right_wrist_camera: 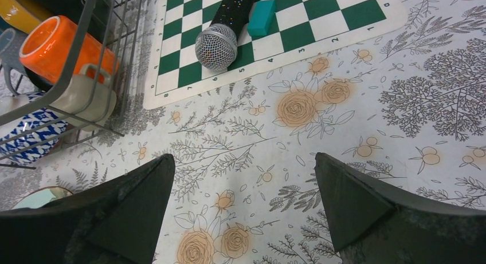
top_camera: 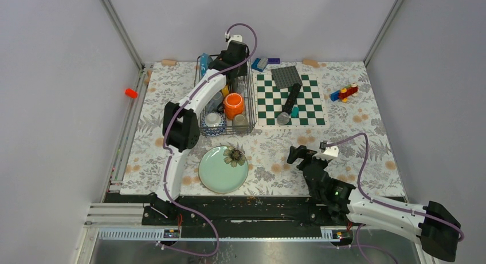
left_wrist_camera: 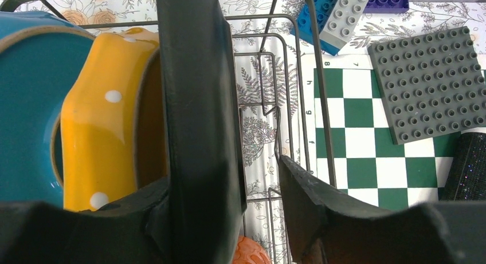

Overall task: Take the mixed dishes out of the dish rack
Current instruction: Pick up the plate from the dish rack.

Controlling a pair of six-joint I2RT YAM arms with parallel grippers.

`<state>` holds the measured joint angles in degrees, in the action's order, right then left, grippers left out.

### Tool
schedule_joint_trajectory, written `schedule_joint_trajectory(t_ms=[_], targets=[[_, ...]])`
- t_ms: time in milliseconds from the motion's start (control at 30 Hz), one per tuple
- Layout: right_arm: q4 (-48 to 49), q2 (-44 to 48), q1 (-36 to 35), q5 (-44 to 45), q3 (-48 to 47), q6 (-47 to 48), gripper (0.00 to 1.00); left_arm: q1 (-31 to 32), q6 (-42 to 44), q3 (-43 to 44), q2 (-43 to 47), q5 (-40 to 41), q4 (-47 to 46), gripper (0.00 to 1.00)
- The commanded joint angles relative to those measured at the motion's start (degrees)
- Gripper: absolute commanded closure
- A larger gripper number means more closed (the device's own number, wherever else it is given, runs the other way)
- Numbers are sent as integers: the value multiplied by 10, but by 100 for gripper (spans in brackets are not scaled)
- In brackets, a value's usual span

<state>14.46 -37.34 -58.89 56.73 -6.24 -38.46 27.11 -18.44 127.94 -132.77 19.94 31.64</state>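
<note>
The wire dish rack (top_camera: 224,101) stands at the back, left of centre. It holds an orange mug (top_camera: 234,105), a grey cup (top_camera: 240,120), a patterned bowl (top_camera: 213,122) and a blue plate (top_camera: 204,63). My left gripper (top_camera: 230,62) is inside the rack's far end. In the left wrist view it (left_wrist_camera: 223,172) is open around an upright dark plate (left_wrist_camera: 198,103), with a gap to the right finger (left_wrist_camera: 321,201). A yellow dotted plate (left_wrist_camera: 109,121) and the blue plate (left_wrist_camera: 28,103) stand beside it. A pale green plate (top_camera: 223,169) lies on the cloth. My right gripper (top_camera: 301,155) is open and empty above the cloth (right_wrist_camera: 240,166).
The green-and-white checkerboard (top_camera: 289,101) lies right of the rack with a grey studded plate (top_camera: 286,76), a microphone (top_camera: 289,103) and a teal block (top_camera: 294,111) on it. Toy bricks (top_camera: 344,93) lie at the far right, blue bricks (top_camera: 259,63) behind the board.
</note>
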Motion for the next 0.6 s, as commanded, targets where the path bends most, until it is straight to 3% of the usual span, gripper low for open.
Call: schedule_joint_trajectory(t_ms=[0,467,567], targets=[[6,-12,-3,42,-12,-11,0,0,2,22,-20,21,-20,50],[7,-29,-4,50,-16,-16,1,0,15,22,-36,61,-32,60],[4,-32,-4,52,-18,-16,0,0,16,22,-33,54,-35,67]])
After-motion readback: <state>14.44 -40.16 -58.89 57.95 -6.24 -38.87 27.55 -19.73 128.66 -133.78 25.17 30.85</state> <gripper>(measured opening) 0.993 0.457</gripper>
